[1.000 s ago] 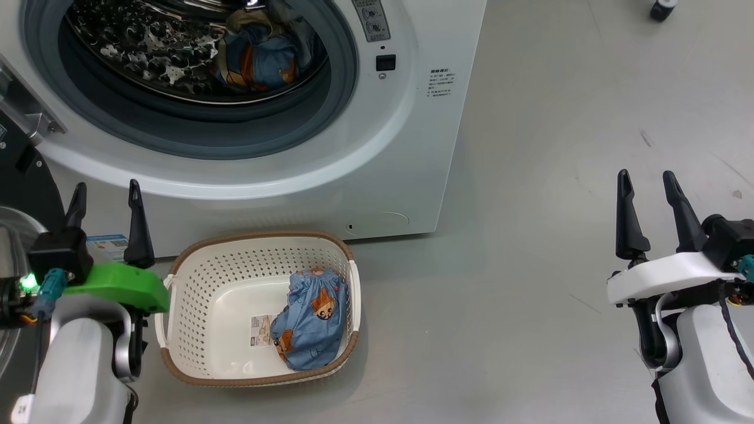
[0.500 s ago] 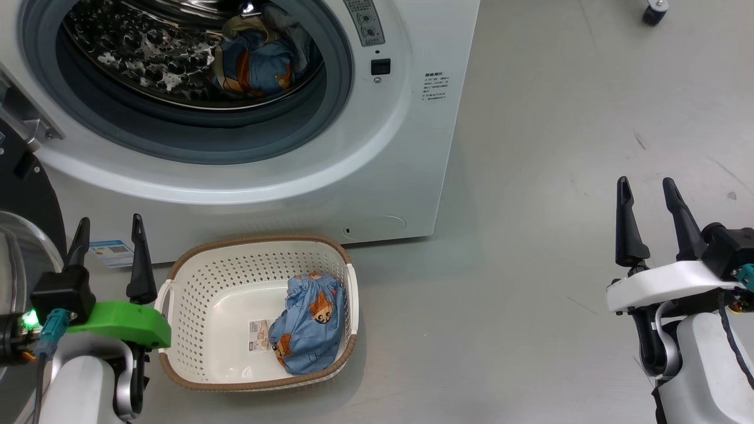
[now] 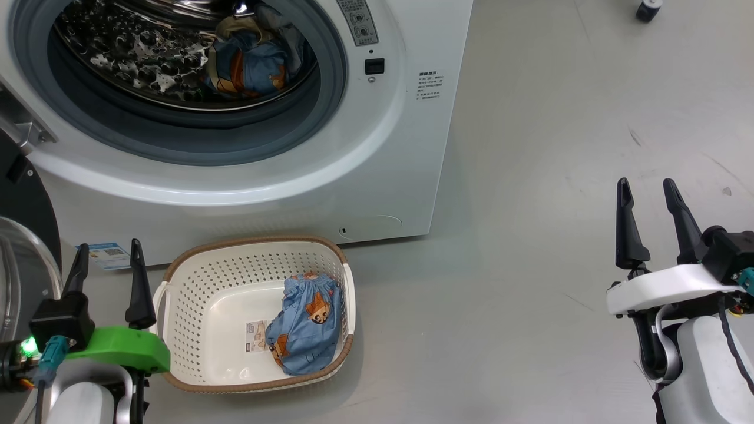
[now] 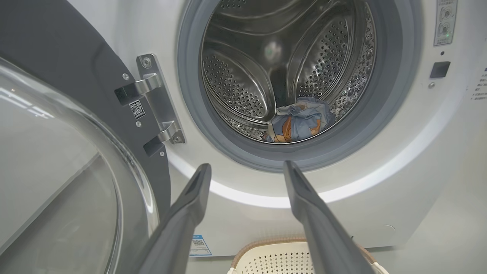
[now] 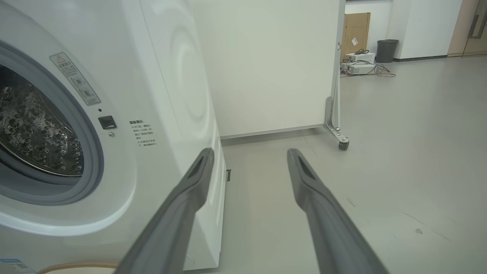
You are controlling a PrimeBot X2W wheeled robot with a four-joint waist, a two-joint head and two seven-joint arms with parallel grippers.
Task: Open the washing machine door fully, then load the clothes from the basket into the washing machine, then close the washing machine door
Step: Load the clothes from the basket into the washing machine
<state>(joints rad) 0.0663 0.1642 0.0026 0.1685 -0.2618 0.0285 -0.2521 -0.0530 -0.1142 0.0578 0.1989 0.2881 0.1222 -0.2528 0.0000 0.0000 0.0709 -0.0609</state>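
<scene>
The washing machine (image 3: 406, 147) stands with its door (image 3: 23, 206) swung open to the left. One piece of the light-blue printed clothes (image 3: 247, 62) lies in the steel drum. Another piece (image 3: 306, 321) lies at the right end of the cream basket (image 3: 194, 277) on the floor before the machine. My left gripper (image 3: 109, 246) is open and empty, just left of the basket's rim. My right gripper (image 3: 645, 182) is open and empty over bare floor far to the right. The left wrist view looks past the open left gripper (image 4: 246, 164) at the drum's clothes (image 4: 298, 121), with the door's glass (image 4: 57, 152) alongside.
A paper label (image 3: 257, 335) lies on the basket's floor. In the right wrist view, beyond the open right gripper (image 5: 249, 150), a white wheeled partition (image 5: 266, 57) with a caster (image 5: 343, 144) stands behind the machine (image 5: 167, 95). Grey floor spreads to the right.
My left gripper has drawn back and down from the machine's front to beside the basket's left rim, still open. The head view has shifted slightly. The right gripper holds its place.
</scene>
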